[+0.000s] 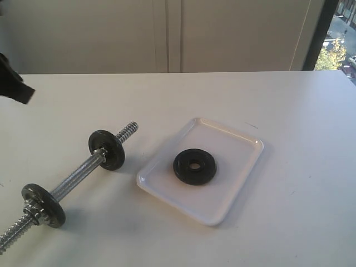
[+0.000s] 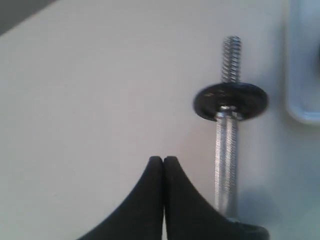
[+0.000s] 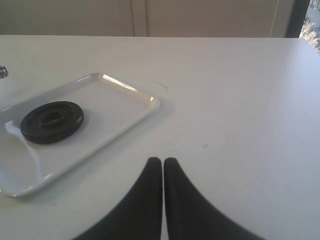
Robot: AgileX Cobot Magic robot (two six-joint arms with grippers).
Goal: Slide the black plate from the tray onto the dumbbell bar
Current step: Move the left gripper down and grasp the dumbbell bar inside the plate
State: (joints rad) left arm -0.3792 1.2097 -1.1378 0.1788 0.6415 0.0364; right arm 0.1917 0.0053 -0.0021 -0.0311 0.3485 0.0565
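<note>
The black plate [image 1: 194, 166] lies flat in the middle of the white tray [image 1: 233, 194], also seen from the right wrist as the black plate [image 3: 52, 121] on the tray [image 3: 135, 107]. The dumbbell bar [image 1: 78, 177] lies on the table to the left of the tray, with two grey-black discs [image 1: 107, 149] [image 1: 43, 205] on it and a bare threaded end [image 1: 127, 132] pointing toward the tray. My left gripper [image 2: 163, 159] is shut and empty, above the table beside the bar [image 2: 226, 160]. My right gripper [image 3: 163, 160] is shut and empty, over bare table apart from the tray.
Only a dark part of the left arm [image 1: 12, 80] shows at the left edge of the exterior view. A wall stands behind the white table [image 1: 289, 122], and a window [image 1: 339, 39] is at the far right.
</note>
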